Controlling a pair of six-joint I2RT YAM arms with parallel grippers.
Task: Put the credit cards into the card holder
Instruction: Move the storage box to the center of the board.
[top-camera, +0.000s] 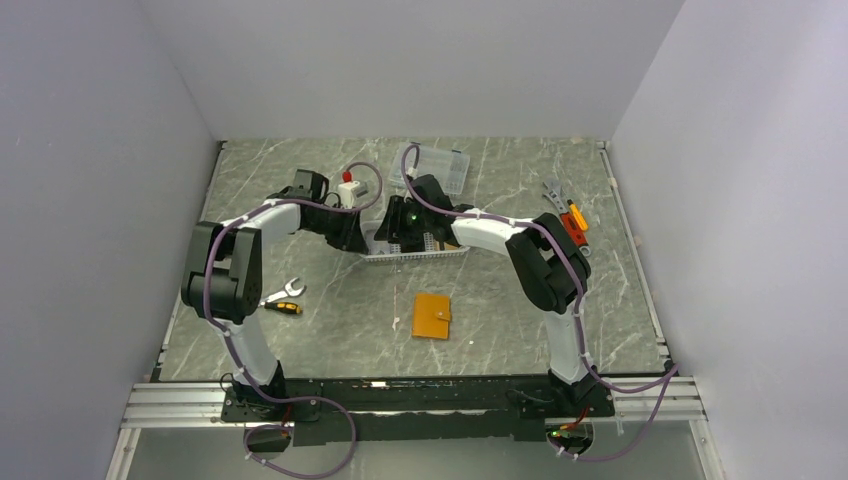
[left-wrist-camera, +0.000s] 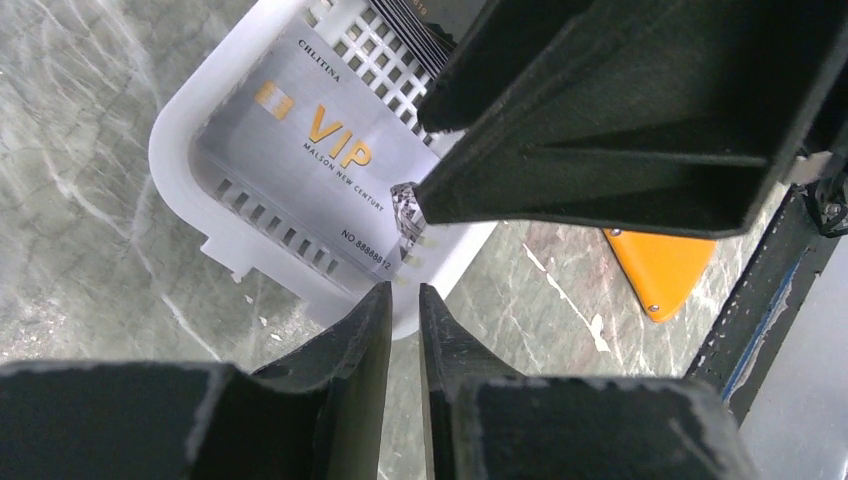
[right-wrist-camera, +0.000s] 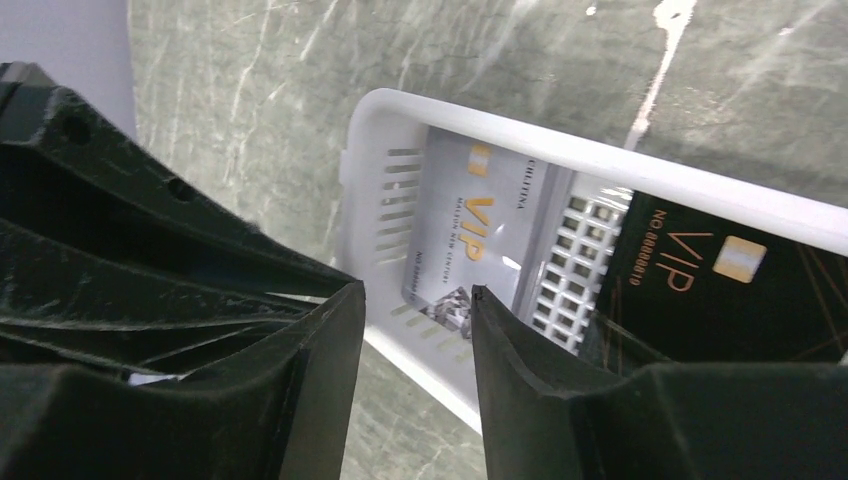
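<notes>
A silver-grey credit card (left-wrist-camera: 310, 150) marked VIP lies slanted against the end wall of a white slotted basket (top-camera: 430, 253). Beside it in the basket (right-wrist-camera: 600, 160) lies a black VIP card (right-wrist-camera: 720, 270), next to the silver card (right-wrist-camera: 470, 230). My left gripper (left-wrist-camera: 405, 300) hangs just outside the basket's rim (left-wrist-camera: 175, 130), its jaws a narrow gap apart with nothing between them. My right gripper (right-wrist-camera: 415, 300) stands open over the basket's near wall, by the silver card's corner. Both grippers, the left (top-camera: 352, 233) and the right (top-camera: 398, 230), meet at the basket's left end. The orange card holder (top-camera: 432, 315) lies closed in front of it.
A clear compartment box (top-camera: 432, 166) sits behind the basket. A white block with a red cap (top-camera: 347, 186) is mounted on my left arm. A wrench and a yellow-handled screwdriver lie at the left, and pliers with orange and red tools (top-camera: 568, 215) lie at the right.
</notes>
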